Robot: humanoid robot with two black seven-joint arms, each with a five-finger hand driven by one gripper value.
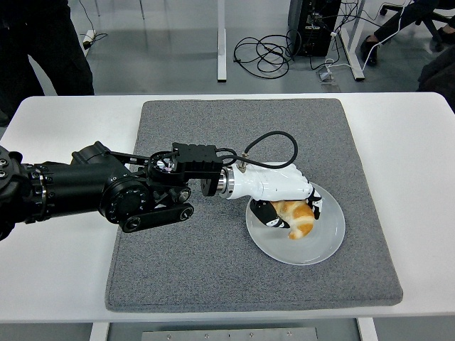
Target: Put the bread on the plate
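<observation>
A golden-brown bread roll (298, 219) lies low over the pale round plate (323, 245), which sits on the grey mat at the right of centre. My left hand (288, 213), white with black finger pads, reaches in from the left on its black arm (106, 192) and is shut on the bread, fingers curled over and under it. The bread's lower end appears to touch the plate's surface. Part of the bread is hidden under the palm. The right arm is out of sight.
A grey mat (185, 270) covers the middle of the white table (57, 284). A black cable (274, 145) loops up from the wrist. A person in dark clothes (43, 42) stands at the top left; cables lie on the floor behind.
</observation>
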